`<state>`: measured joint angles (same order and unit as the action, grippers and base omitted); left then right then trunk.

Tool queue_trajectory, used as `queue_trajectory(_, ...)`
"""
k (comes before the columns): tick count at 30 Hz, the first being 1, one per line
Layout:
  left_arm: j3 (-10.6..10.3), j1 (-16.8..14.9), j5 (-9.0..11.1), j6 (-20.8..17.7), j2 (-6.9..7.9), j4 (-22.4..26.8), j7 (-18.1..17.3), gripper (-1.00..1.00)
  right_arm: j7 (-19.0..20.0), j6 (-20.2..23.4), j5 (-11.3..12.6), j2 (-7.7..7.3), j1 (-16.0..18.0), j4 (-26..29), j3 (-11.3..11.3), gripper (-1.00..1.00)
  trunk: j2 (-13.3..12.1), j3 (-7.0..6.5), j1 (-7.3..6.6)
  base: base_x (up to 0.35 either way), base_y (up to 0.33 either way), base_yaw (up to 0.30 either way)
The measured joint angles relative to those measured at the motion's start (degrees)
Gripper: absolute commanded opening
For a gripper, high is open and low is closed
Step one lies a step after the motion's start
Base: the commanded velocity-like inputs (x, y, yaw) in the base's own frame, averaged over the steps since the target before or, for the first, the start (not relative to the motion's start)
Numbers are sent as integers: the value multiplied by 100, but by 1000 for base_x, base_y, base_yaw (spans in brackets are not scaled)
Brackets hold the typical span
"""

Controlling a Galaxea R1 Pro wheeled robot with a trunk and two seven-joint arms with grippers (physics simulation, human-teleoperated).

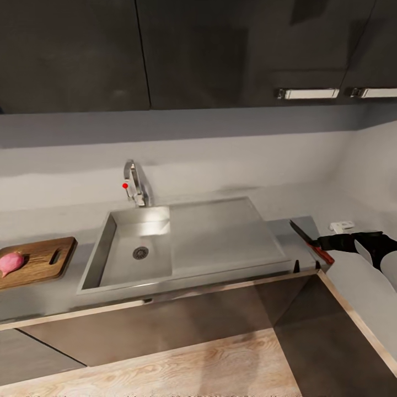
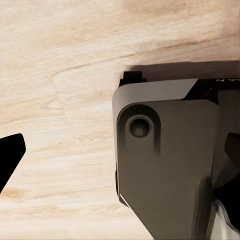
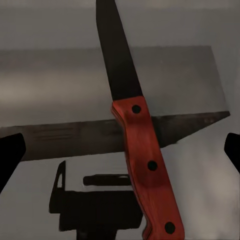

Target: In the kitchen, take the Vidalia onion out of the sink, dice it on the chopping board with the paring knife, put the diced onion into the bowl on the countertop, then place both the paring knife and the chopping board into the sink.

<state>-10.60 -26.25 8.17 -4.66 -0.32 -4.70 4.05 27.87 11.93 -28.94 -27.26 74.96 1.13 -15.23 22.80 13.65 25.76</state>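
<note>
Over on the right end of the countertop (image 1: 309,212), the knife (image 1: 311,241) was lying flat, dark blade pointing back toward the wall and its red handle toward the front edge. The right gripper (image 1: 331,242) was sitting right over that handle. In the right wrist view the handle with its three dark rivets ran straight up the middle, and the two fingertips (image 3: 10,150) were way out on either side of it, spread wide and not touching it. So nothing was gripped there. A small white thing (image 1: 342,225) sat by the wall just behind the gripper.

The sink (image 1: 118,267) was in the middle of the counter, with the drain (image 1: 140,252) in the basin, the flat drainboard (image 1: 220,231) on its right and the tap (image 1: 135,184) with its red knob (image 1: 125,186) behind.

The onion (image 1: 11,263) was over at the left, resting on the chopping board (image 1: 47,258), which lay on the counter just left of the sink with its handle slot facing the sink.

The left gripper (image 2: 11,156) showed both dark fingertips over the pale wooden floor (image 2: 65,65) and a grey part of the robot (image 2: 165,165). It was spread wide.
</note>
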Motion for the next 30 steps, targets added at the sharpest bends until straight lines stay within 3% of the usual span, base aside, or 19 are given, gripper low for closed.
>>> queue_trajectory(5,0,2,3,0,0,-1,0,100,12,0,0,-34,-1,0,0,100,0,45,0,3,0,0)
queue_trajectory(14,0,1,-1,0,0,-2,0,100,323,-3,5,-243,-1,0,-7,100,0,127,0,0,0,0)
queue_trajectory(26,0,0,-1,0,0,-4,0,100,441,-4,9,-285,-1,4,-15,100,0,235,0,0,0,-26)
queue_trajectory(30,0,-1,2,0,0,-3,0,100,451,-5,119,-286,-1,5,-18,100,1,271,0,0,0,-64)
